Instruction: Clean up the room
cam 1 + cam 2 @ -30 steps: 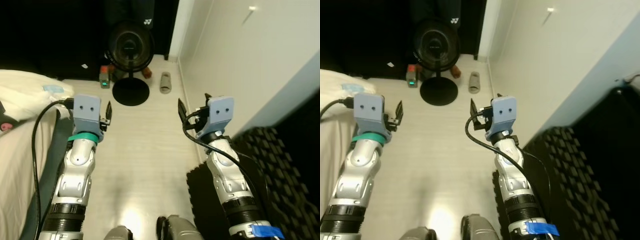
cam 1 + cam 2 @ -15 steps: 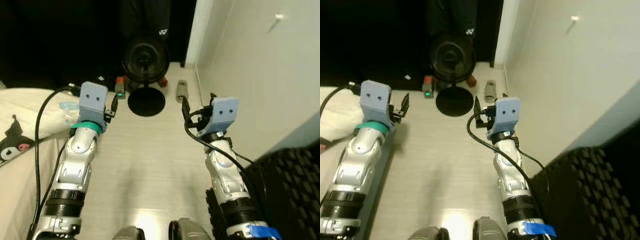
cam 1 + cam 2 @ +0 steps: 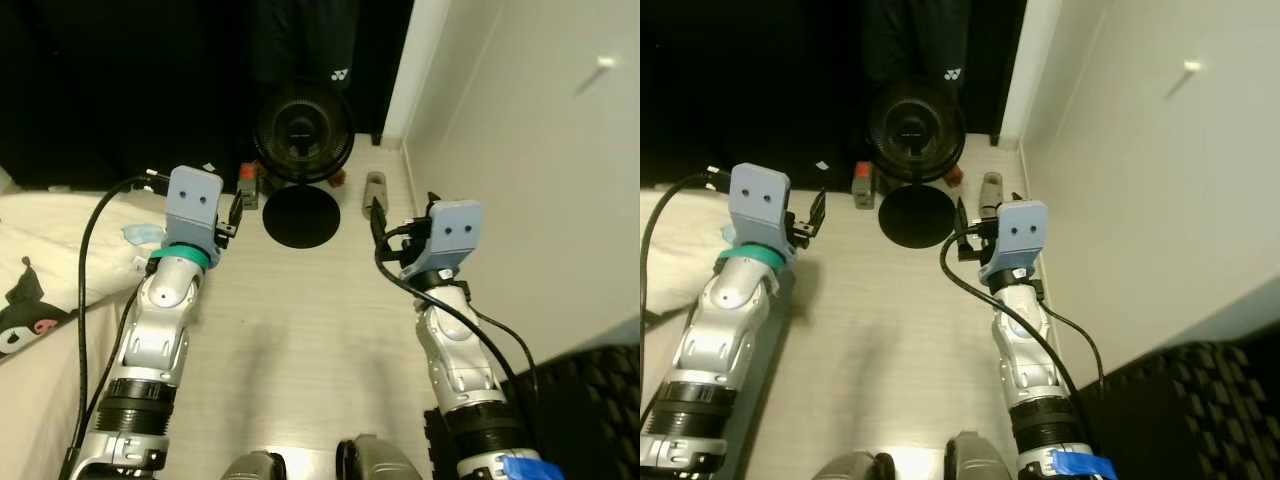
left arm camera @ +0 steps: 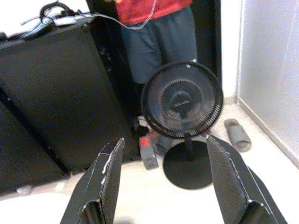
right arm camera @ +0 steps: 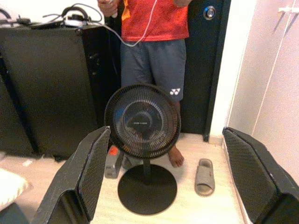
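Left eye view: at the far left a white bed (image 3: 40, 250) carries a black-and-white cartoon print (image 3: 25, 305) near its edge. Just to the right, the left gripper (image 3: 236, 212) is raised over the pale wooden floor (image 3: 300, 300), its two black fingers spread apart and holding nothing. Ahead of it, close to the dark cabinet (image 5: 46, 84), a small grey-and-red device (image 3: 247, 183) lies on the floor. In the middle stands a black pedestal fan (image 3: 302, 125) on a round base, and directly behind it a person (image 5: 152, 42) in a red shirt and dark shorts stands barefoot. Right of the fan's base a grey slipper (image 3: 375, 187) lies on the floor beside the white wall (image 3: 520, 150). The right gripper (image 3: 378, 222) is held up near the slipper's side of the fan, fingers wide apart and empty. At the lower right corner sit black interlocking foam mats.
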Tool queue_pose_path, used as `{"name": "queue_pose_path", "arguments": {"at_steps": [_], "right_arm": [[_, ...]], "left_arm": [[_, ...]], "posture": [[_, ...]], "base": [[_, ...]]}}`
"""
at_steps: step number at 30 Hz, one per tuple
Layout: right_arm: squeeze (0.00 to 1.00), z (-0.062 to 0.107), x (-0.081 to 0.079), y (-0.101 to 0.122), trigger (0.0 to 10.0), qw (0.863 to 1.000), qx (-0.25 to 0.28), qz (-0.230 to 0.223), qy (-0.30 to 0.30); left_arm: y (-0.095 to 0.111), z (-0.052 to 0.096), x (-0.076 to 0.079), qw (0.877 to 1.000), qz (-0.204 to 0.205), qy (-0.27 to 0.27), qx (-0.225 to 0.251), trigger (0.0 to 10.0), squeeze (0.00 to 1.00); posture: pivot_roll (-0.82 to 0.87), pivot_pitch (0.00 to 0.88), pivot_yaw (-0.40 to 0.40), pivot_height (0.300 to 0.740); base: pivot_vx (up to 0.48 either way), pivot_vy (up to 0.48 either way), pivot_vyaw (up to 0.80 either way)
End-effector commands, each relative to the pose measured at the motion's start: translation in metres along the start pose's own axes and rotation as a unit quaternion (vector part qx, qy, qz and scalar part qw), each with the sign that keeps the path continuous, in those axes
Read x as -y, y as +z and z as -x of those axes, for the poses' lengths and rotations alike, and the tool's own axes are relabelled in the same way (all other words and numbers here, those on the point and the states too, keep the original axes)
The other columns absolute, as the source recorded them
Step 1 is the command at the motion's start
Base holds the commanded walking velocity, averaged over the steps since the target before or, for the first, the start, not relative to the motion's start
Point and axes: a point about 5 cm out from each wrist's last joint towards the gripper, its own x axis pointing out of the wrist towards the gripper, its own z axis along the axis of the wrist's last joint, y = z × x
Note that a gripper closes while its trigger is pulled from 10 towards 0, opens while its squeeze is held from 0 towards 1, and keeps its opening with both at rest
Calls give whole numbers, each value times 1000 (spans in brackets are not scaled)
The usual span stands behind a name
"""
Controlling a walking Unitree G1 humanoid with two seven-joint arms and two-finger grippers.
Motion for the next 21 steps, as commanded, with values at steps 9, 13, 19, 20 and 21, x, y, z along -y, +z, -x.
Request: {"name": "queue_pose_path", "arguments": {"at_steps": [9,13,19,20,21], "right_arm": [[0,4,3,-2,10000,1000,-5,-3,-7],[0,5,4,-2,10000,1000,-5,-3,-7],[0,5,4,-1,10000,1000,-4,-3,-7],[0,5,4,-1,10000,1000,-4,-2,-7],[0,5,4,-1,10000,1000,-4,-2,-7]], "left_arm": [[-4,2,4,1000,7,-5,-5,10000,0],[-4,2,4,1000,7,-6,-5,10000,0],[-4,2,5,1000,8,-7,-6,10000,0],[-4,2,5,1000,9,-7,-6,10000,0],[-4,2,5,1000,9,-7,-6,10000,0]], "posture": [[-54,73,63,740],[-54,73,63,740],[-56,74,63,740],[-56,74,63,740],[-56,74,63,740]], "base": [[358,0,0],[359,0,0],[357,0,0],[356,0,0],[356,0,0]]}}
